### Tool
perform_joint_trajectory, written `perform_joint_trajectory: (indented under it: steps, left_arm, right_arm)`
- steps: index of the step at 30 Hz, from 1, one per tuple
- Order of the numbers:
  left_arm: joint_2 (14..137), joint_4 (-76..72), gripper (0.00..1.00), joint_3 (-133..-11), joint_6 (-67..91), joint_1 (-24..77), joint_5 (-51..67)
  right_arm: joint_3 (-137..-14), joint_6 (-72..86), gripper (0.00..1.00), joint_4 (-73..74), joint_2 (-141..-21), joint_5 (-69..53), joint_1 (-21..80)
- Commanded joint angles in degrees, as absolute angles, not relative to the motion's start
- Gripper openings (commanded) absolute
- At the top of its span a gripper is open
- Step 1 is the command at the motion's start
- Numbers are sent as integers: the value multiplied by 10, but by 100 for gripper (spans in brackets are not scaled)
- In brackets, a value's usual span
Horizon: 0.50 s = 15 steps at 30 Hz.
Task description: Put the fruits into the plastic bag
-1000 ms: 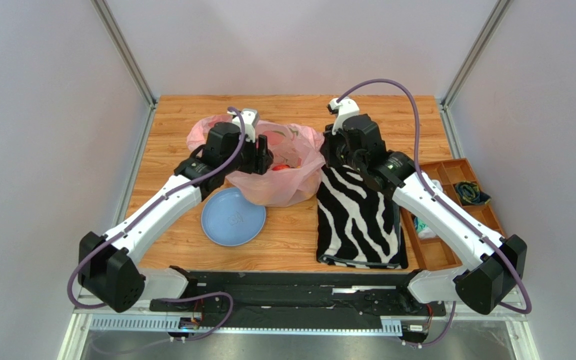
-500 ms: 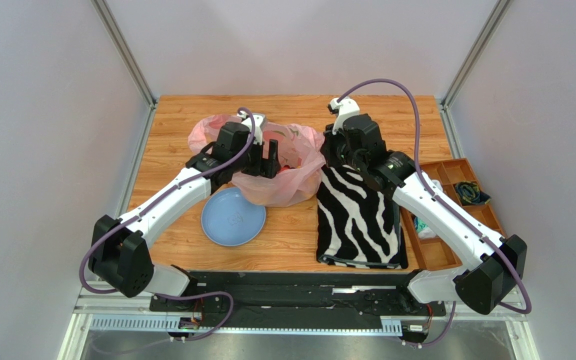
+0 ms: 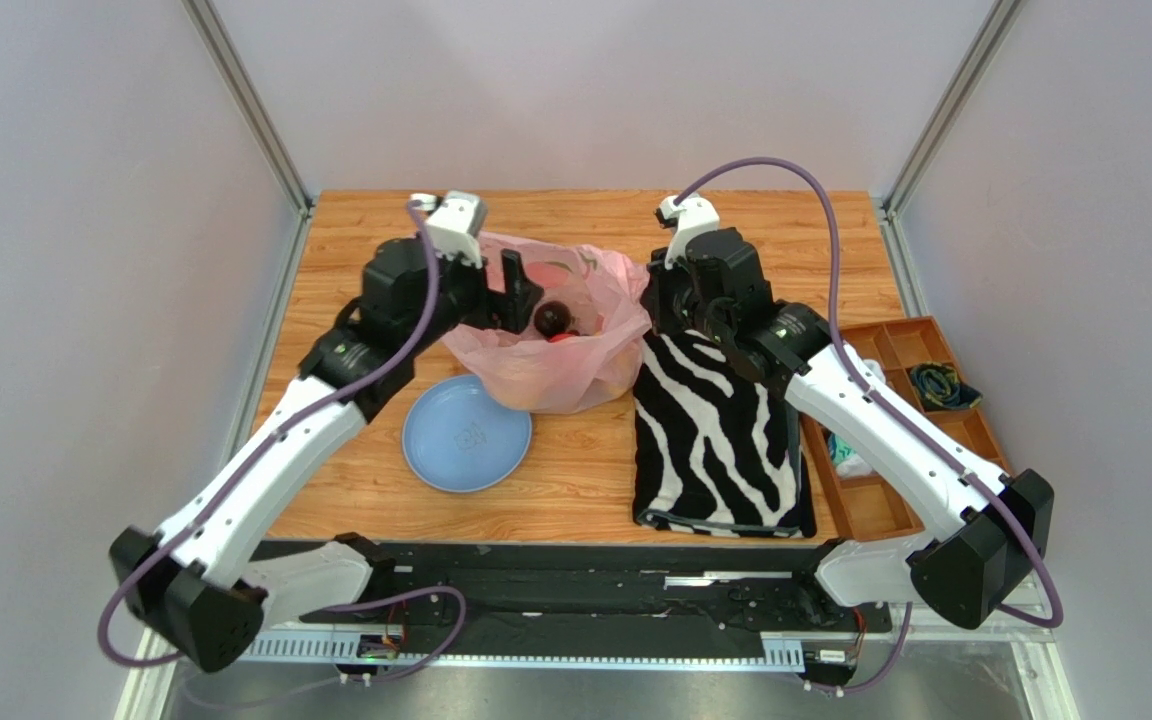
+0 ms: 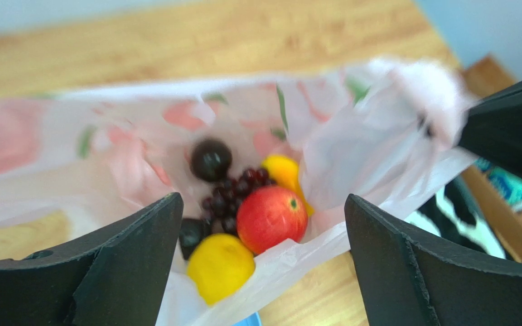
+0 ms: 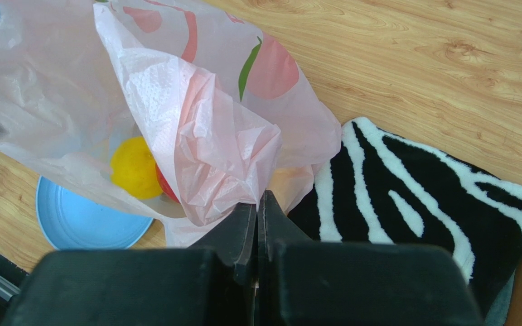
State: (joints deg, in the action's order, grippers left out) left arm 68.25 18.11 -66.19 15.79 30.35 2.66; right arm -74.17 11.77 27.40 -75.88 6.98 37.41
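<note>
Left claw (image 3: 516, 288) has drawn back from inside the plastic bag (image 3: 567, 368) to its left rim and stands released, fingers wide. A dark plum (image 4: 210, 159) now lies in the bag with the grape bunch (image 4: 233, 193), red apple (image 4: 272, 219) and citrus (image 4: 220, 266). Right claw (image 5: 257, 204) stays clenched on the bag's right rim. The bag rests on the worktop (image 3: 582, 465), mouth upward, its opening stretched left to right.

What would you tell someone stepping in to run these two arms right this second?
Left gripper: open, holding nothing, over the plastic bag's mouth.
Right gripper: shut on the bag's rim, holding it up.
In the bag: red apple, yellow citrus, grape bunch, dark plum, mango.
Done: all fruit in view is bagged.
Left: probably only letting go of the bag.
</note>
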Motion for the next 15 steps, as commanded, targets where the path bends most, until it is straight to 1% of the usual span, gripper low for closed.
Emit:
perform_joint_trajectory:
  steps: [1,3,5,7,11,15]
  left_arm:
    - [572,130,99,-653,110,303,-65]
    - [556,166,99,-656,94,297,-119]
    - [555,222,99,-664,106,270,-145]
    - [541,236,99,-650,122,238,-163]
    - [487,215,99,-585,161,191,-130]
    - [491,219,99,-570,179,164,-72]
  right_arm:
    - [-756,120,0,272,-762,69,372]
    - [-758,120,0,272,-764,67,372]
    - [-758,121,0,271,-766,64,372]
    - [-759,123,0,272,-769,62,372]
    - [-758,125,0,272,-769,61,371]
    - [-760,125,0,273,-771,60,372]
